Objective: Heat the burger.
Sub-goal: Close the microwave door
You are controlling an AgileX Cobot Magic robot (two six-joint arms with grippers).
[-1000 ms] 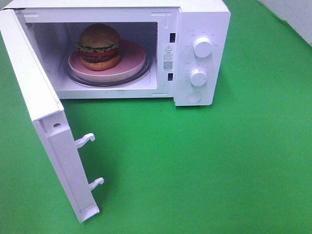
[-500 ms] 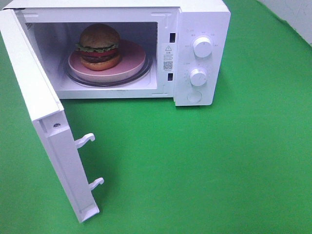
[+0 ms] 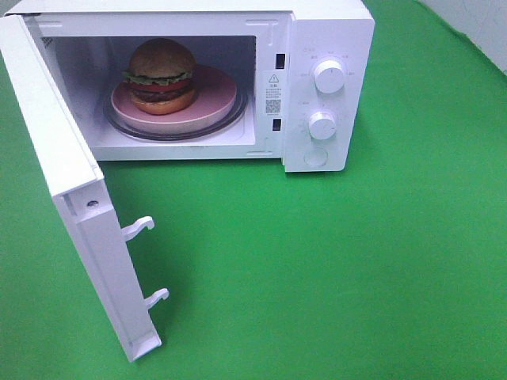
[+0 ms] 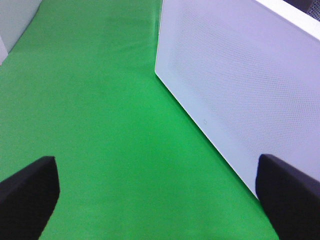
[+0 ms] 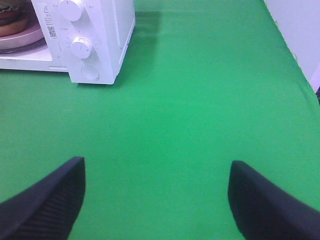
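The burger (image 3: 162, 76) sits on a pink plate (image 3: 215, 96) inside the white microwave (image 3: 329, 32), on its glass turntable. The microwave door (image 3: 75, 190) stands swung wide open toward the front left. Neither gripper shows in the exterior high view. In the left wrist view my left gripper (image 4: 160, 195) is open over green cloth, with the door's outer face (image 4: 240, 90) just beside one finger. My right gripper (image 5: 157, 200) is open and empty over the cloth, away from the microwave's control panel (image 5: 80, 45); a sliver of the burger (image 5: 12, 17) shows there.
Two white knobs (image 3: 329, 77) and a round button (image 3: 315, 157) are on the microwave's right panel. Two latch hooks (image 3: 139, 228) jut from the door's edge. Green cloth (image 3: 356, 269) covers the table; a pale wall (image 5: 295, 30) borders the far right.
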